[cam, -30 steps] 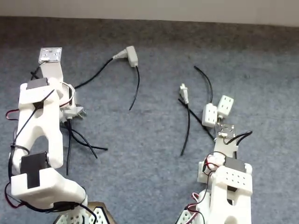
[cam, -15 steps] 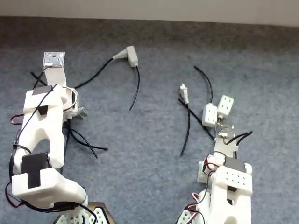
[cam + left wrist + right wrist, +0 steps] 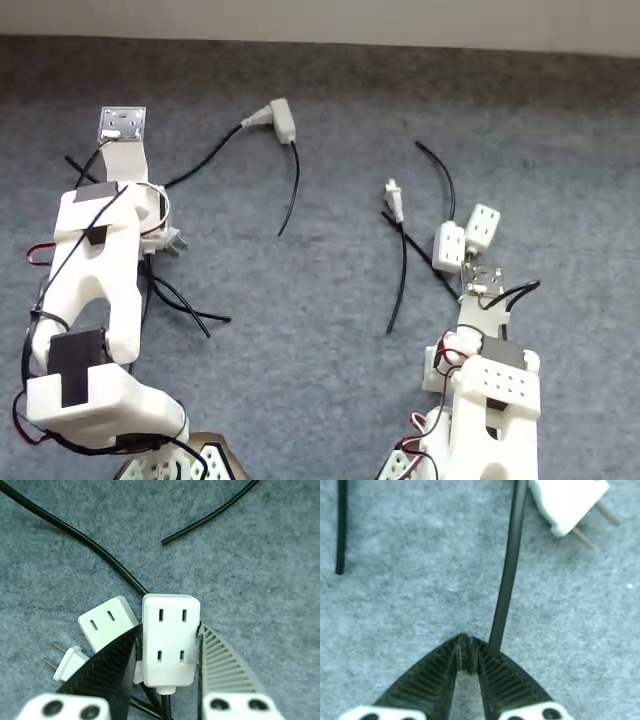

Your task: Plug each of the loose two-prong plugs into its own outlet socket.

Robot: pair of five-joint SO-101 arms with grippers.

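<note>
Gripping a white outlet block (image 3: 170, 612), your left gripper (image 3: 170, 630) has one finger pressed on each long side of it. The slotted face is turned toward the wrist camera, and a black cord leaves the block's base. A second outlet (image 3: 106, 622) sits just beside the block, partly hidden behind the dark finger. A loose plug (image 3: 67, 661) lies next to that one on the grey carpet (image 3: 260, 570), its two prongs bare.

Your right gripper (image 3: 467, 650) has its fingers together with nothing between them. A thin cord (image 3: 507, 570) runs along the carpet just beside one fingertip. Farther out, near that cord, a white plug (image 3: 567, 500) lies with both prongs bare and in no socket.

From above, your right arm is at the near edge of the table. A pair of outlets (image 3: 449, 245) lies side by side just ahead of its wrist, and the white plug (image 3: 394, 200) is near them but apart. Toward the far side, a far outlet (image 3: 284, 122) lies with a plug body (image 3: 256, 118) against it. You cannot tell from here whether that one is fully seated.
</note>
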